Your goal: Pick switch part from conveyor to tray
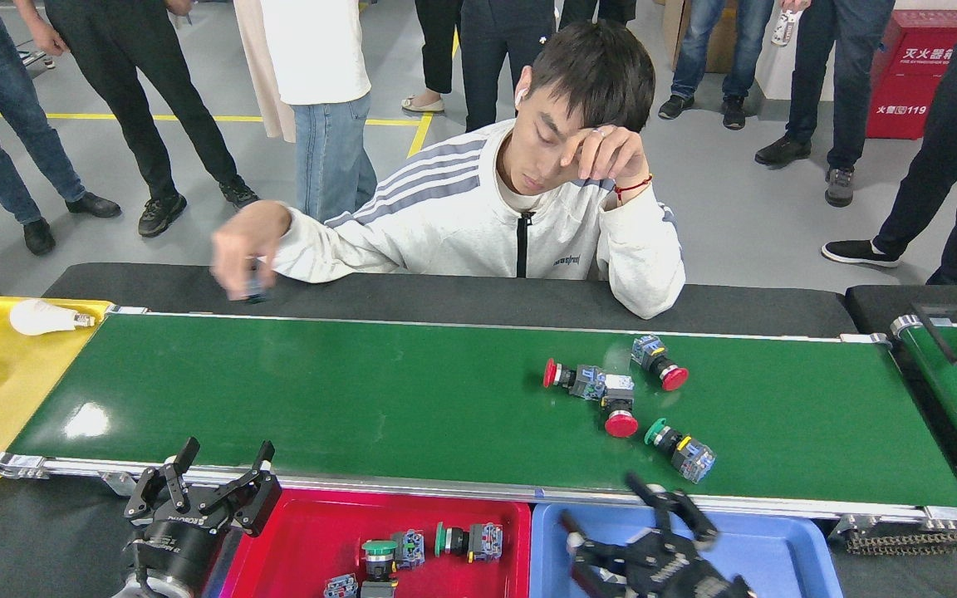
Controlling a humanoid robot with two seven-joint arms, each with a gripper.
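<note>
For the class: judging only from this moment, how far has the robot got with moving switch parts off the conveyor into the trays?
Done: at least four switch parts lie in the red tray. In hand: nothing; the right gripper is open over the blue tray, and the left gripper hangs open and empty. Left: four parts on the conveyor, three red-capped and one green-capped.

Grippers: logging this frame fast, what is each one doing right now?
Left gripper: open, holding nothing, beside the red tray.
Right gripper: open, empty, over the blue tray.
</note>
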